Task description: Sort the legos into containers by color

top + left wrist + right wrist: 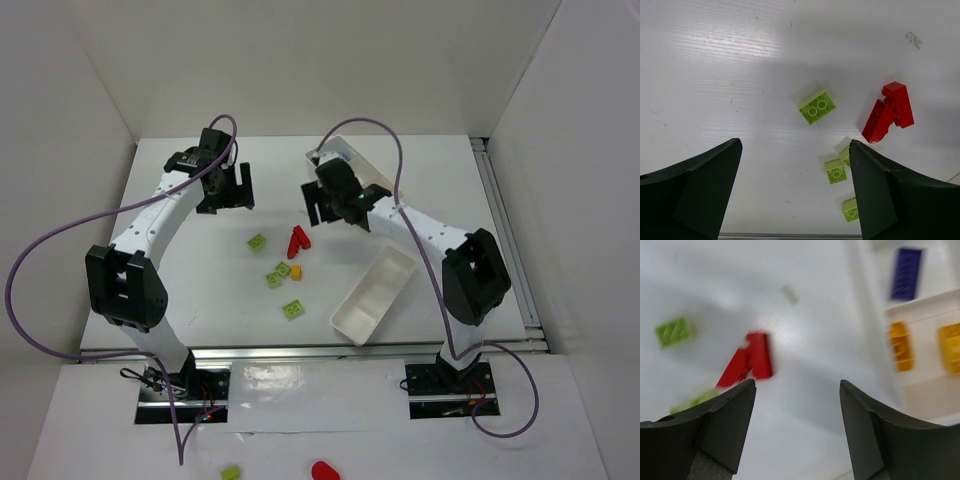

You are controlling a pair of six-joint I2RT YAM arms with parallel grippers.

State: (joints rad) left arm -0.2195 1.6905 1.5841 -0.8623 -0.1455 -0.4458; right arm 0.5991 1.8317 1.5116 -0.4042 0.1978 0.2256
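Loose legos lie mid-table: a lime green brick (257,241), two touching red bricks (297,241), two lime green bricks (279,273) beside an orange-yellow brick (296,272), and another lime green brick (293,309). My left gripper (225,190) is open and empty, up-left of them. Its wrist view shows a green brick (816,107), the red pair (888,112) and my left gripper (795,190). My right gripper (335,205) is open and empty, beside the red bricks (749,362). The back tray (350,158) holds a purple brick (906,273) and orange-yellow bricks (901,346).
A second white tray (373,293) lies diagonally at the right front of the bricks and looks empty. A metal rail (505,230) runs along the table's right edge. A green brick (231,472) and a red piece (324,470) lie off the table near the arm bases.
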